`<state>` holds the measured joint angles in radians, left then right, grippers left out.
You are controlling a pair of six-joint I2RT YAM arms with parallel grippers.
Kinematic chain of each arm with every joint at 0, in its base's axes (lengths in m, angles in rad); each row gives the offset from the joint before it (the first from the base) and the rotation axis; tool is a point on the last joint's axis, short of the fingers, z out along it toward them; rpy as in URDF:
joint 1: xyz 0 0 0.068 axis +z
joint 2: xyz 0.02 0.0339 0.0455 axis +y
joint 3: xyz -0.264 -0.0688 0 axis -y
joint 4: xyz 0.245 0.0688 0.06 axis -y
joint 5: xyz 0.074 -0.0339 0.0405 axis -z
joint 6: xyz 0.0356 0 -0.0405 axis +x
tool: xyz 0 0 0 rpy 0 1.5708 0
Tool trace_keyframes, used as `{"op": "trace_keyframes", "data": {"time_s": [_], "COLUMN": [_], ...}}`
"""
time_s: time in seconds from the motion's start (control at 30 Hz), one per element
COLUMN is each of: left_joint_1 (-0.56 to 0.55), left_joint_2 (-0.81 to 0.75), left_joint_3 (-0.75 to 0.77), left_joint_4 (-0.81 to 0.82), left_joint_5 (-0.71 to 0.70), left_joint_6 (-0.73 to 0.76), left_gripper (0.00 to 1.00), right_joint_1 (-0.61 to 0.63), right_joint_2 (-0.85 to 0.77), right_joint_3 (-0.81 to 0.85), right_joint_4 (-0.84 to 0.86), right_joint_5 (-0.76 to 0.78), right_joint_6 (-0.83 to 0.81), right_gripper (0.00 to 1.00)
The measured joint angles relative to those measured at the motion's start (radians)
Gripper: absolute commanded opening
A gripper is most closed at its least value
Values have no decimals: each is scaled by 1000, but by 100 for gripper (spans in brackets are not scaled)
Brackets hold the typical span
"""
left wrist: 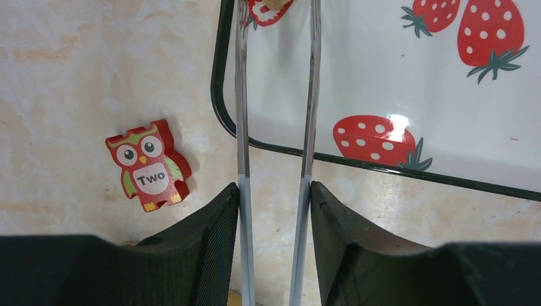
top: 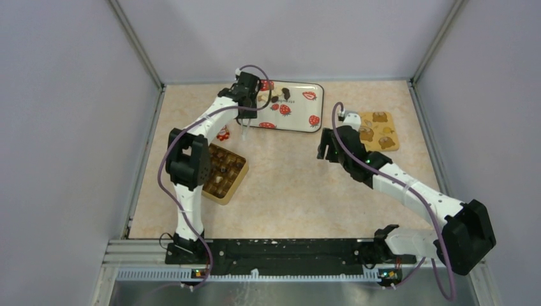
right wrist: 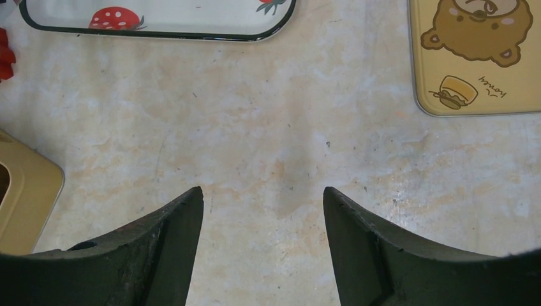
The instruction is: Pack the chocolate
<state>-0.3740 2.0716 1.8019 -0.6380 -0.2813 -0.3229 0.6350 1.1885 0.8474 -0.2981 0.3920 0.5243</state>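
My left gripper (top: pixel 247 95) is shut on a pair of thin metal tongs (left wrist: pixel 241 127) that reach out over the near left corner of the white strawberry tray (left wrist: pixel 383 167). A light brown chocolate piece (left wrist: pixel 275 3) shows between the tong tips at the frame's top edge. I cannot tell if it is pinched. A few dark chocolate pieces (top: pixel 281 94) lie at the tray's far side. The yellow compartment box (top: pixel 223 172) holds several chocolates. My right gripper (right wrist: pixel 263 191) is open and empty over bare table, right of centre in the top view (top: pixel 326 146).
A red owl block marked "Two" (left wrist: pixel 148 166) lies on the table left of the tray. The yellow bear lid (top: pixel 377 131) lies at the right, also in the right wrist view (right wrist: pixel 475 57). The box corner (right wrist: pixel 25 191) shows at that view's left edge.
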Motion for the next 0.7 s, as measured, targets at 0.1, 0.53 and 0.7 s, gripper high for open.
{"op": "trace_keyframes", "data": {"time_s": [0.1,0.53,0.7], "left_joint_1": [1,2,3], "left_joint_2": [11,16,16], "left_joint_3": [12,37,37], "left_joint_4": [-15,-21,-21], "left_joint_5": [2,42,57], "left_joint_6": [0,-2,-3], "left_gripper": [48,28,26], "right_joint_1": [0,0,0], "right_joint_2": [4,17,17], "right_joint_3": [0,0,0], "right_joint_4": [2,22,23], "right_joint_5": [0,-1,-1], "right_joint_6": [0,-8,-7], "right_gripper": [68,68,68]}}
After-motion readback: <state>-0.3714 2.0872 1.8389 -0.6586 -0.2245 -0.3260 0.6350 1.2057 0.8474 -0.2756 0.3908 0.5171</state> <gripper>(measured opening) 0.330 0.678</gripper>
